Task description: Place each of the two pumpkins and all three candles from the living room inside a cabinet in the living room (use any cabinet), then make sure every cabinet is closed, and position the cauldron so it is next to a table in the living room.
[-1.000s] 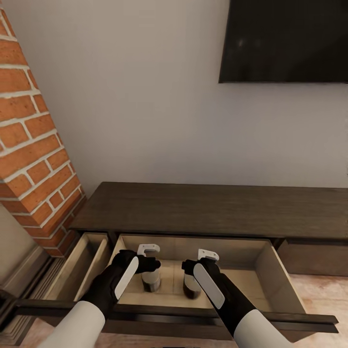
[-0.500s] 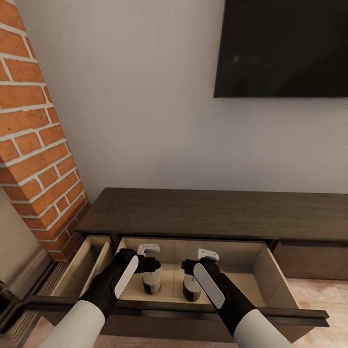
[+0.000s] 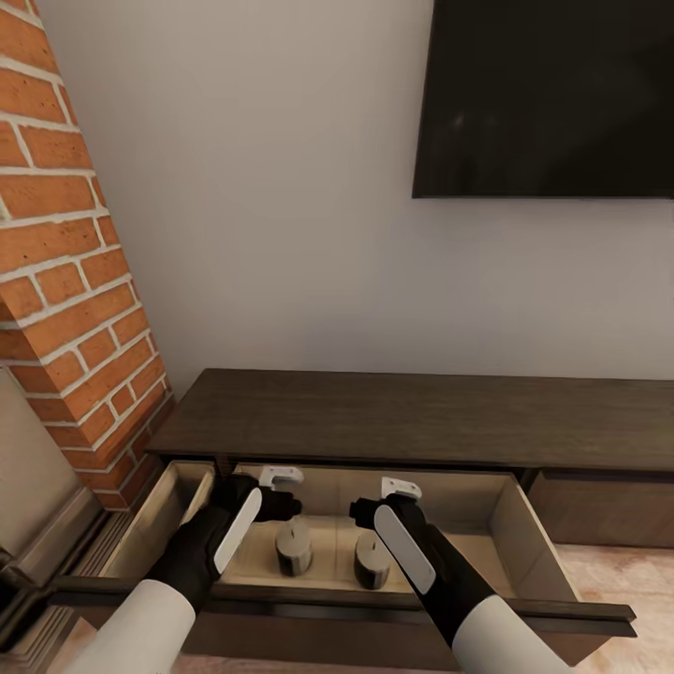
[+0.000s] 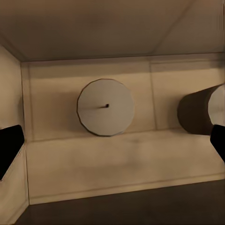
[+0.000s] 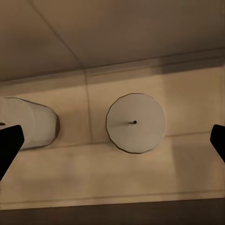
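Two stubby grey-beige candles stand upright in the pulled-out drawer of the long dark-brown wooden cabinet (image 3: 412, 417) — long axes vertical, wicks up. The left candle (image 3: 294, 548) and the right candle (image 3: 372, 562) sit side by side, apart, on the light wooden drawer floor (image 3: 328, 538). Above them hang the left gripper (image 3: 277, 479) and right gripper (image 3: 397, 489), both spread wide — neither holding anything. A smaller drawer (image 3: 154, 515) stands open beside the red brick column (image 3: 65, 281).
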You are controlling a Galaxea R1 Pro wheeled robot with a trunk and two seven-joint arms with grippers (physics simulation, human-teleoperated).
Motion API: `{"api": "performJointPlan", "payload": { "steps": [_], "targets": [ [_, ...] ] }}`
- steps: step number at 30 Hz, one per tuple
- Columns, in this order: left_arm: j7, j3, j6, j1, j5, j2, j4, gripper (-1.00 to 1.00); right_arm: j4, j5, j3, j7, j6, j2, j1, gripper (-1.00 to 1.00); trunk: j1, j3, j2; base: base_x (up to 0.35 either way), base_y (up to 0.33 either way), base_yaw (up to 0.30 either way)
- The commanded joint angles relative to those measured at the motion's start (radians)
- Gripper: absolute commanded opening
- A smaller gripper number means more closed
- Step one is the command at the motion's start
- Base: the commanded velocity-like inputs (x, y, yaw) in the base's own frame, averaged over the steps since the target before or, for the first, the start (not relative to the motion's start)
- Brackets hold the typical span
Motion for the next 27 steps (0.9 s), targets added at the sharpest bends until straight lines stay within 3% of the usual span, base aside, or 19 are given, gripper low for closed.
{"api": "performJointPlan", "payload": {
  "steps": [1,8,27],
  "targets": [
    [0.009,-0.001,0.009,-0.001,0.011,0.002,-0.007,1.00,-0.001,-0.008,0.002,-0.009,0.003,0.000,-0.001,1.00,-0.001,0.003,0.000,0.000,0.000,0.000],
    [0.009,0.001,0.046,-0.001,0.011,0.003,-0.037,1.00,0.000,-0.008,0.002,-0.008,0.005,0.000,-0.001,1.00,-0.004,0.030,0.002,-0.001,0.000,0.000],
    [0.009,0.001,0.047,-0.001,0.011,0.002,-0.037,1.00,0.000,-0.009,0.001,-0.007,0.006,0.000,-0.001,1.00,-0.012,0.104,0.006,-0.133,0.011,0.000]
  ]
}}
